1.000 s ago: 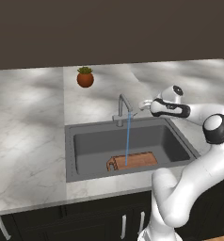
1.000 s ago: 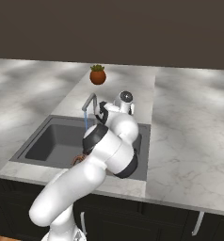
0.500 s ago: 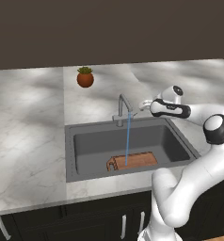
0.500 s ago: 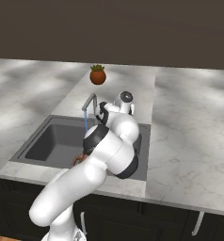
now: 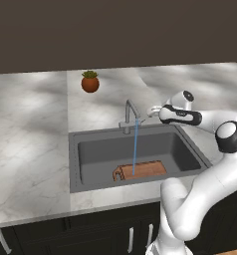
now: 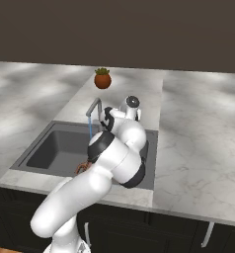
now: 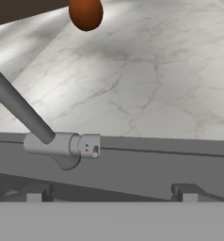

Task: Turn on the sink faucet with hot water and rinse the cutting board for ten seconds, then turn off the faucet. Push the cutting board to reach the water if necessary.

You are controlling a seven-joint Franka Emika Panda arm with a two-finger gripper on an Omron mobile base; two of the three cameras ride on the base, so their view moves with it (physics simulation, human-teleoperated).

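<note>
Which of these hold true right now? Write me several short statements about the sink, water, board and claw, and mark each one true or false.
1. Water runs from the sink faucet. True.
2. The stream lands on the cutting board. True.
3. The cutting board lies on the marble counter beside the basin. False: it lies inside the sink, near its front wall.
4. The claw is shut on the faucet's lever. False: it is open and holds nothing, just to the right of the faucet.
5. A small potted plant stands on the counter behind the sink. True.
</note>
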